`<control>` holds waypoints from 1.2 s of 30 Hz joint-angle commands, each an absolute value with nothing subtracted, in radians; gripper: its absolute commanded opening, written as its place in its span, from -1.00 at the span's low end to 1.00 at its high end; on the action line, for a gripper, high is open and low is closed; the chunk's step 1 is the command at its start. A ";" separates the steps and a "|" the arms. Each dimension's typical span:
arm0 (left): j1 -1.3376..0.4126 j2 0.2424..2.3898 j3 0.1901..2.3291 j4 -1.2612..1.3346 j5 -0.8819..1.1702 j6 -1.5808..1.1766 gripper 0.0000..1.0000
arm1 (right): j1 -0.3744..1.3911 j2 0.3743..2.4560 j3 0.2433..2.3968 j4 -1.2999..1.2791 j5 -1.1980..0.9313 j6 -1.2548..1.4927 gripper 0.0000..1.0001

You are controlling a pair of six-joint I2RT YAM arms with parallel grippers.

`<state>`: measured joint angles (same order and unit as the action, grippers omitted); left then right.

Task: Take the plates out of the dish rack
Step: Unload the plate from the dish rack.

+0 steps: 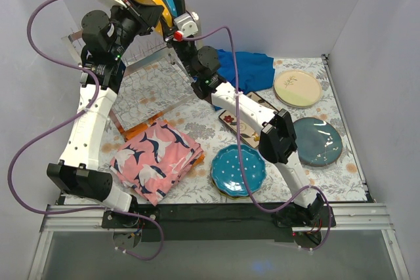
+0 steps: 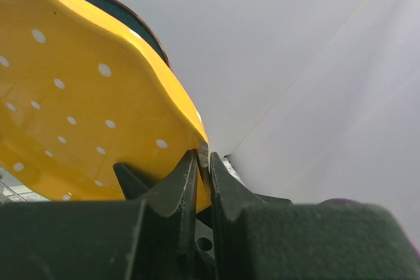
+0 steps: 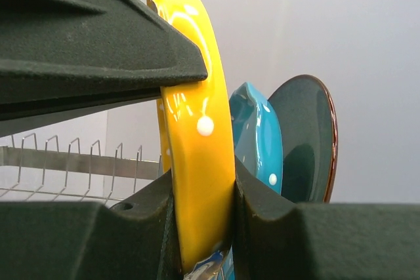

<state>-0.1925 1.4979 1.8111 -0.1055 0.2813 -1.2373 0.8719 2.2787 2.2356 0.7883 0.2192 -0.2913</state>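
Though gripped on its rim, not yet out: yellow dotted plate (image 3: 197, 155) on edge at far left over dish rack (image 1: 149, 78), glossy, wavy-rimmed. Pinched by left gripper (image 2: 203, 157), clamped by right gripper (image 3: 200, 185). Behind, teal dotted plate (image 3: 257, 136) and dark rimmed plate (image 3: 305, 136). Unloaded at right: cream plate (image 1: 297, 88), dark teal plate (image 1: 317, 141), scalloped teal plate (image 1: 238, 170). Roughly half done

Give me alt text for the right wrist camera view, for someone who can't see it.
The right gripper clamps an upright yellow dotted plate between its fingers. Behind it stand a blue dotted plate and a dark teal plate, with dish rack prongs at lower left.
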 commanded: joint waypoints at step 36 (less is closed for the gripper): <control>0.043 1.431 1.885 -0.345 0.273 -1.193 0.01 | 0.827 2.145 2.204 0.893 0.264 0.288 -0.97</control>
<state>-0.0143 1.4750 1.9499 -0.3359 0.2264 -1.1202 0.8295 2.2471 2.1803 0.8028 0.2623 0.0589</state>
